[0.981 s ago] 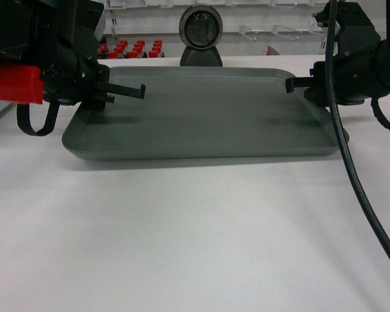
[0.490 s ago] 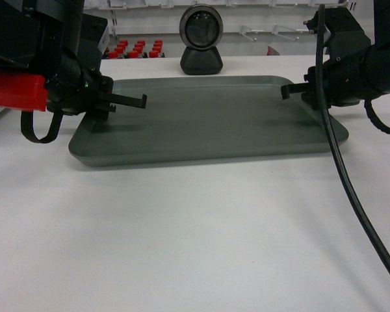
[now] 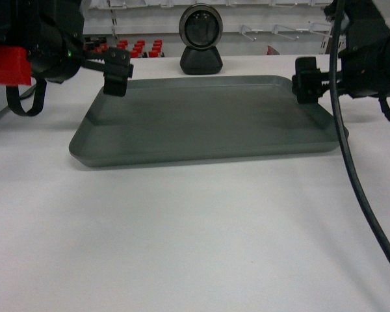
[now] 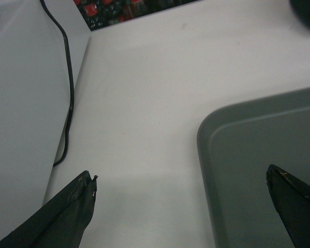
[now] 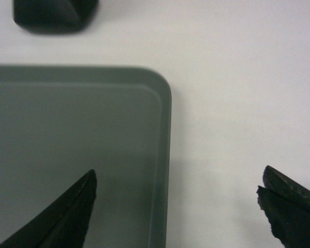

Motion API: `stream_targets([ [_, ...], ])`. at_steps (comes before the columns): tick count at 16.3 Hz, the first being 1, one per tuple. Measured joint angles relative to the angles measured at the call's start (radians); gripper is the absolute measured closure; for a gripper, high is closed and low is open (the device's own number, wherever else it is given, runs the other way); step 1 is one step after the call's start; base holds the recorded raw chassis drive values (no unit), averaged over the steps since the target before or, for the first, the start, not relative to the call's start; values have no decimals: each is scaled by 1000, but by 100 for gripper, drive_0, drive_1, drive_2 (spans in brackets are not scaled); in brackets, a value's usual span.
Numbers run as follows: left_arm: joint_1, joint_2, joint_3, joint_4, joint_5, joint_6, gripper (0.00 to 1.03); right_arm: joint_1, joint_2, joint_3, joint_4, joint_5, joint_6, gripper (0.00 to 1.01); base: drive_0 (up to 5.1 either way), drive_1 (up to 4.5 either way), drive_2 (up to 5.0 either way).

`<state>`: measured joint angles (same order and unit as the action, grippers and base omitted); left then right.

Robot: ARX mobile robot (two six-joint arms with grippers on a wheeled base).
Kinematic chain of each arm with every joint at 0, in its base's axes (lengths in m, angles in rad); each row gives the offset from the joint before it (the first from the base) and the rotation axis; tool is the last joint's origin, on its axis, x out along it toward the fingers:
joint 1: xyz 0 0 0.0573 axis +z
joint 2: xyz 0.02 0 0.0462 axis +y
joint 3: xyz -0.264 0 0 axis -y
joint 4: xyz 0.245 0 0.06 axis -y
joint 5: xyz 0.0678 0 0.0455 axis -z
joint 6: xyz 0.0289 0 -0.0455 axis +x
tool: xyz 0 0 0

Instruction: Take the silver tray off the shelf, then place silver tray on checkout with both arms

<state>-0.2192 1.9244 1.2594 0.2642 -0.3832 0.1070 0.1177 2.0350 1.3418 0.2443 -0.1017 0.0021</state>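
Observation:
The dark grey tray [image 3: 208, 120] lies flat on the white checkout [image 3: 195, 234]. My left gripper [image 3: 117, 73] hangs open just above the tray's left end. In the left wrist view the left gripper [image 4: 180, 173] straddles the tray's [image 4: 268, 165] left rim without touching it. My right gripper [image 3: 305, 81] is open above the tray's right end. In the right wrist view the right gripper [image 5: 178, 178] spans the right rim of the tray [image 5: 77, 134], one finger over the tray and one over the counter. White shelf boards [image 3: 279, 29] show far behind.
A black round scanner [image 3: 201, 39] stands just behind the tray; its base [image 5: 54, 13] shows in the right wrist view. A thick black cable [image 3: 354, 175] hangs across the right side. A grey side panel [image 4: 20, 103] with a thin cable rises left of the counter.
Both grippers have left the tray's end rims, risen a little and now stand open. The tray came down onto the counter and now lies still.

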Motion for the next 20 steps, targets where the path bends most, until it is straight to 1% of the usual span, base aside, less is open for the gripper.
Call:
stream_targets([
  [1, 0, -29, -5, -5, 11, -17, 6, 0, -41, -27, 50, 4, 27, 1, 0, 0, 0],
  [2, -1, -63, -5, -28, 14, -43, 5, 0, -85, -54, 103, 10, 57, 3, 0, 0, 0],
  [3, -8, -104, -17, -23, 19, -84, 5, 0, -143, -89, 159, 26, 80, 4, 0, 0, 0],
  [4, -11, -151, -36, -31, 40, -133, 5, 0, -199, -127, 206, 42, 104, 3, 0, 0, 0],
  [6, -9, -245, -94, -31, 46, -215, 5, 1, -297, -212, 277, 68, 144, 3, 0, 0, 0],
  [7, -4, -293, -124, -23, 42, -236, 5, 8, -346, -255, 282, 97, 165, 3, 0, 0, 0],
  [9, 19, -405, -187, -25, 35, -258, 5, 15, -450, -346, 304, 143, 187, 3, 0, 0, 0],
  [10, 27, -448, -205, -28, 23, -259, 5, 22, -493, -375, 307, 165, 188, 3, 0, 0, 0],
  [11, 38, -484, -220, -23, 6, -259, 5, 28, -531, -394, 308, 178, 188, 3, 0, 0, 0],
  [13, 39, -531, -254, 0, -10, -259, 5, 36, -589, -407, 303, 201, 186, 3, 0, 0, 0],
  [14, 38, -547, -267, 11, -9, -258, 5, 40, -638, -433, 267, 242, 141, 13, 0, 0, 0],
  [15, 58, -576, -333, 142, 111, -214, 15, 38, -706, -518, 278, 243, 79, 24, 0, 0, 0],
  [16, 79, -632, -433, 220, 200, -173, 26, 26, -771, -605, 297, 237, 47, 35, 0, 0, 0],
  [17, 93, -690, -531, 272, 246, -150, 37, 7, -821, -679, 330, 231, 26, 46, 0, 0, 0],
  [18, 105, -731, -608, 314, 263, -136, 48, -2, -864, -749, 362, 227, 19, 57, 0, 0, 0],
  [20, 124, -791, -749, 362, 284, -125, 70, -16, -932, -875, 400, 201, 6, 79, 0, 0, 0],
])
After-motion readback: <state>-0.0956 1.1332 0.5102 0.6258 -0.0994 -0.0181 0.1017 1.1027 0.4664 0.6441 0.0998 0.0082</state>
